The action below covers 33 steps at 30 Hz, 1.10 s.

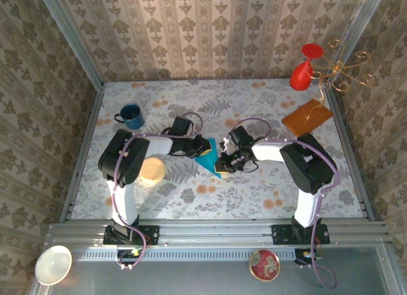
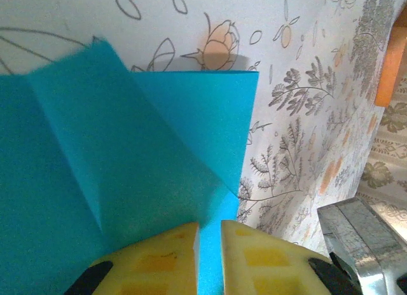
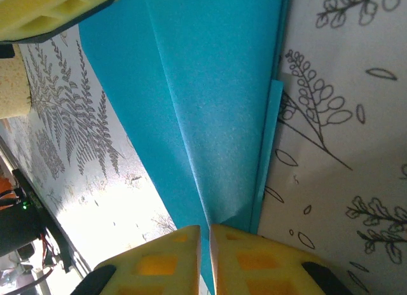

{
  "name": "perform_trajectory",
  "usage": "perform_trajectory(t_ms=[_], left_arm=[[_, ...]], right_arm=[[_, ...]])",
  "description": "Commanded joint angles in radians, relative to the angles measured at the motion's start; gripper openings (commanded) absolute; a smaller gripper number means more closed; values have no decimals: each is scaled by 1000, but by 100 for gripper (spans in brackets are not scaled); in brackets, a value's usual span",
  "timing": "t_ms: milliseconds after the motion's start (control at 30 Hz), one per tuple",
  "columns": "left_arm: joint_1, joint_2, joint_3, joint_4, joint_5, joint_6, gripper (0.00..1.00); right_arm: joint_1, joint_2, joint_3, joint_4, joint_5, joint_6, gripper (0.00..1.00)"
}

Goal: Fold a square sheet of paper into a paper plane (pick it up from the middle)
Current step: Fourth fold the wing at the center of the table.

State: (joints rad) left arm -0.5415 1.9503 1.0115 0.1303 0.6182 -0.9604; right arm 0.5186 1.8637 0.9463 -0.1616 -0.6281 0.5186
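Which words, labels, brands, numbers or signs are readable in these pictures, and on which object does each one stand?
None: no readable text anywhere. The teal paper, the blue mug, the orange-brown sheet and the red vase show no lettering; the tablecloth and walls bear only floral patterns.

Papered booth around a flowered table
Walls (image 1: 222,28) on three sides carry beige striped wallpaper with a leafy motif, with grey metal posts (image 1: 71,37) at the corners. The table (image 1: 267,196) wears a pale cloth printed with ferns and orange blossoms. An aluminium rail (image 1: 216,231) runs along its near edge, and bright glare (image 3: 121,225) lies on the cloth
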Motion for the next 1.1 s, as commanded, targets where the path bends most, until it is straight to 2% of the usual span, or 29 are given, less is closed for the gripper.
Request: perform_trajectory(t_ms=[0,300,433,600,800,1067], left_arm=[[8,18,28,-19,14,29,17],[11,30,30,-25,14,35,17],[11,41,23,-51,-1,41,17],[9,49,14,-57,-4,47,17],[9,51,14,-49,-2,40,17],[8,51,12,-41,0,37,17]], right_arm=[[-5,15,-43,-119,43,-23,17],[-6,16,-48,-111,44,-19,17],[-11,-26,-72,-48,-2,9,17],[-16,-138,-90,84,-58,95,26],[-26,-231,-93,131,61,147,25],[16,-145,-23,68,87,120,18]])
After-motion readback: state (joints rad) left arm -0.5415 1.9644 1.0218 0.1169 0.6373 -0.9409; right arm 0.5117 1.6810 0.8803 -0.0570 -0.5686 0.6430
